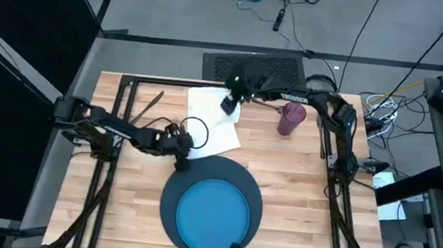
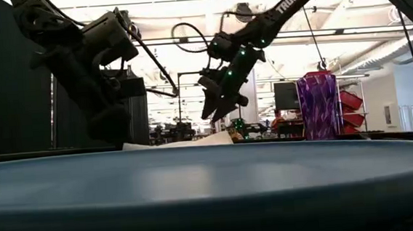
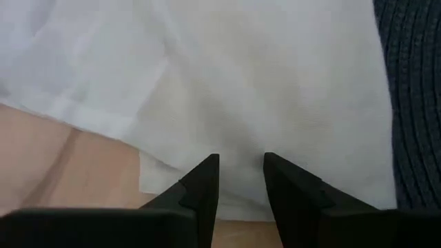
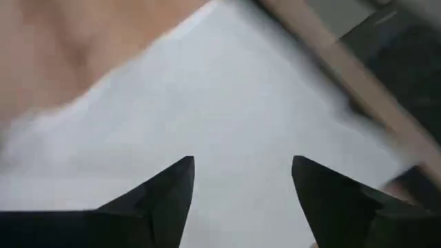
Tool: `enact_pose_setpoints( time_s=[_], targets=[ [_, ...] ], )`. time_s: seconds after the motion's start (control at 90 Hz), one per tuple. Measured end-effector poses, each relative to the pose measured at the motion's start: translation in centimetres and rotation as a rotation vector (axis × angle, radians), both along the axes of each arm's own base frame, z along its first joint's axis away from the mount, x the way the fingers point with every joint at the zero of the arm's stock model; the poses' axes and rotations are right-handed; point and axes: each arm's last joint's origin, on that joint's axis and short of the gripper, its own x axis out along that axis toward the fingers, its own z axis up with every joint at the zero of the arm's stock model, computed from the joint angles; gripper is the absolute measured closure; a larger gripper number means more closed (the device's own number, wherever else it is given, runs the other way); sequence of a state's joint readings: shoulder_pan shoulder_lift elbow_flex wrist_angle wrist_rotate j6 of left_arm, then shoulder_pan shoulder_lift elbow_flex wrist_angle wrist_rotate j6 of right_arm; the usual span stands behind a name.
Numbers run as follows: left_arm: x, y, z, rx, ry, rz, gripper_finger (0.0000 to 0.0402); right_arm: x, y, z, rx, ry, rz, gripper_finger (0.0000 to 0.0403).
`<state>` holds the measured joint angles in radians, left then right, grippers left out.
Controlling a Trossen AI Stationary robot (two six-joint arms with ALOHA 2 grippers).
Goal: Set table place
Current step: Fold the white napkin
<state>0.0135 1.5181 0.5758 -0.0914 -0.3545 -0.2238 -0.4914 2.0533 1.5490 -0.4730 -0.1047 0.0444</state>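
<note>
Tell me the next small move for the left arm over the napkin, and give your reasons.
Probably lower the left gripper and close on the napkin's near edge. Its jaws stand slightly apart just above the white cloth where it meets the bare table, beside the mat. The right gripper hovers open over the napkin's far part.
</note>
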Motion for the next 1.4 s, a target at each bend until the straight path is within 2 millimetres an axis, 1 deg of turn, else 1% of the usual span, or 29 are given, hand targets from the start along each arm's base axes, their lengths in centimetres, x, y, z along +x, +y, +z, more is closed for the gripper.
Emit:
enact_pose_setpoints(
  time_s=[0.067, 0.144, 0.222, 0.3, 0.456, 0.578, 0.778, 0.878, 0.989, 1.067, 1.211, 1.4],
  targets=[
    [0.0, 0.1, 0.0, 0.008, 0.001, 0.007, 0.0299, 0.4, 1.7, -0.2, 0.011, 0.043, 0.048, 0.0177],
    [0.0, 0.2, 0.0, 0.016, 0.001, 0.014, 0.0299, 1.0, 3.4, -0.3, -0.019, 0.078, 0.085, 0.0181],
    [0.0, 0.2, 0.0, 0.021, 0.003, 0.015, 0.0299, 1.5, 4.8, -0.4, -0.059, 0.106, 0.094, 0.0183],
    [-0.1, 0.3, 0.0, 0.028, 0.013, 0.022, 0.0299, 1.7, 6.2, -0.6, -0.049, 0.145, 0.123, 0.0183],
    [-0.5, 0.3, -0.2, 0.050, 0.049, 0.041, 0.0299, 1.7, 8.5, -1.0, -0.026, 0.216, 0.175, 0.0183],
    [-0.5, 0.3, -0.2, 0.055, 0.051, 0.044, 0.0299, 1.5, 9.9, -1.3, 0.000, 0.277, 0.195, 0.0183],
    [-0.5, 0.3, -0.2, 0.055, 0.053, 0.043, 0.0299, 1.3, 11.0, -1.8, -0.002, 0.331, 0.208, 0.0183],
    [-0.6, 0.3, -0.2, 0.060, 0.066, 0.047, 0.0299, 0.7, 11.3, -2.7, -0.015, 0.379, 0.198, 0.0183],
    [-0.7, 0.4, -0.3, 0.065, 0.077, 0.050, 0.0299, -0.2, 11.4, -4.3, 0.001, 0.409, 0.192, 0.0183],
    [-0.7, 0.4, -0.3, 0.065, 0.076, 0.049, 0.0299, -0.4, 11.4, -4.8, 0.004, 0.392, 0.177, 0.0183],
    [-0.7, 0.4, -0.2, 0.065, 0.074, 0.050, 0.0299, -0.4, 11.6, -5.0, 0.006, 0.390, 0.174, 0.0183],
    [-0.7, 0.4, -0.2, 0.064, 0.073, 0.050, 0.0299, -0.4, 11.7, -4.4, -0.013, 0.366, 0.190, 0.0183]
  ],
)
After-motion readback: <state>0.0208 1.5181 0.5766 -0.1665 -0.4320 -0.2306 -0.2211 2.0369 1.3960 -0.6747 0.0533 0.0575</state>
